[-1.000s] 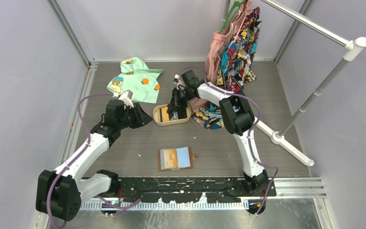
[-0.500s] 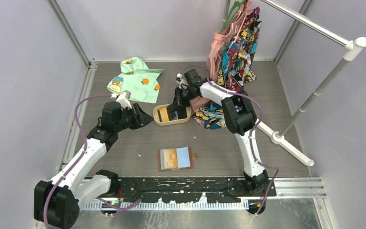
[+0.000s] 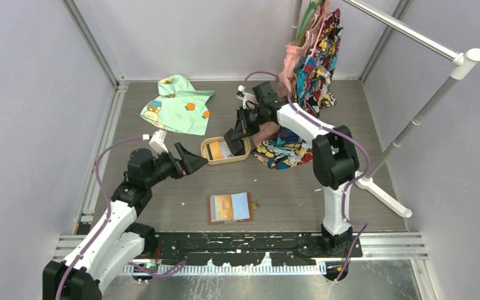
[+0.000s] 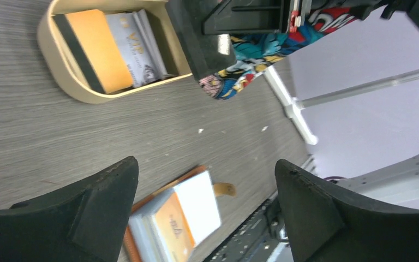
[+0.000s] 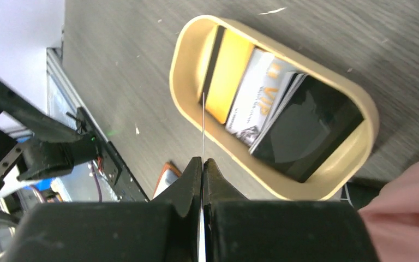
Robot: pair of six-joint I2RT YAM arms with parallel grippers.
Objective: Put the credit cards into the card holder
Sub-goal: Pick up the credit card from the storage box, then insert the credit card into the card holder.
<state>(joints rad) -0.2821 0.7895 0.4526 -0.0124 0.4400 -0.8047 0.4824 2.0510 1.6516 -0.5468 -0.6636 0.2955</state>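
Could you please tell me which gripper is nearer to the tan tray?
Right. The right gripper hangs directly over the tray, shut on a card; the left gripper, open, sits beside the tray's left end, apart.

1. a robot lab test cell: plain pale wall panels (image 3: 31, 94) set in aluminium framing (image 3: 94, 44) close in a grey wood-grain table (image 3: 300, 187).
2. two white and black robot arms (image 3: 109, 212) are bolted to a perforated black mounting rail (image 3: 244, 240) at the near edge, with purple cables (image 3: 95, 172) looping off them.
3. props laid out: a card holder (image 3: 230, 207), credit cards (image 3: 217, 150) in a tan tray (image 3: 209, 159), a green shirt (image 3: 176, 103), and clothes (image 3: 312, 56) on a white tube rack (image 3: 412, 126).
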